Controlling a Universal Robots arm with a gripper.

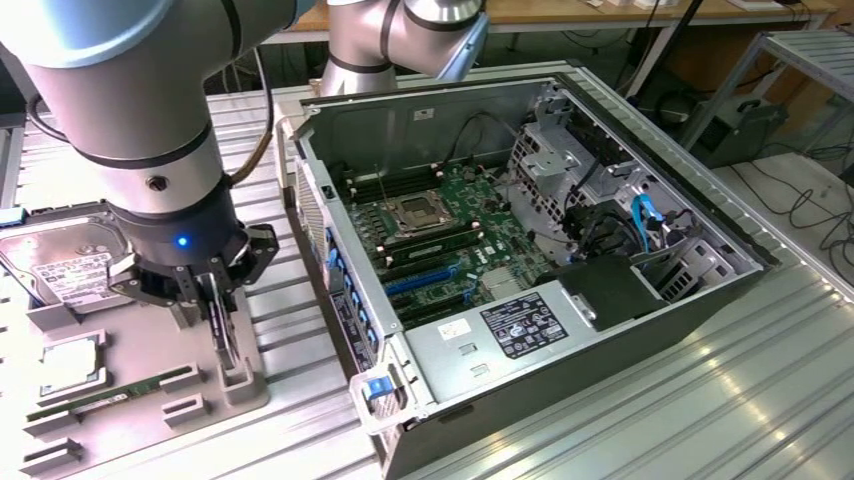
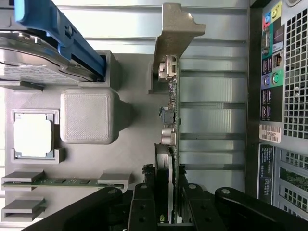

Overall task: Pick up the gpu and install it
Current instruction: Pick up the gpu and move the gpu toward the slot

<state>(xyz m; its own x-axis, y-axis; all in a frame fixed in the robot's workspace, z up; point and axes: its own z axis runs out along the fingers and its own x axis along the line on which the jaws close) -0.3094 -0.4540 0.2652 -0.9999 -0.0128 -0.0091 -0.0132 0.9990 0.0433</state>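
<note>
The pick-up step is in hand: the install has not begun, and the open computer case (image 1: 400, 130) on the tabletop (image 1: 747, 400) has its blue expansion slots (image 1: 420, 280) empty.

The gpu (image 1: 224, 335) stands on edge in a grey stand at the edge of the parts tray (image 1: 147, 340) nearest the case. In the wrist view the gpu (image 2: 172, 110) shows edge-on, with its silver bracket (image 2: 175, 29) at the far end. Whether it has left the stand at all, I cannot tell.

The hand (image 1: 218, 300) is down over the card. In the wrist view the hand (image 2: 167, 190) is partly closed, a finger on each face of the board, so it appears to grip the gpu near the end away from the bracket.

To my judgement, clearing the stand calls for a straight pull along the slot without tilt, since the card is thin and the stand's walls sit close.
</note>
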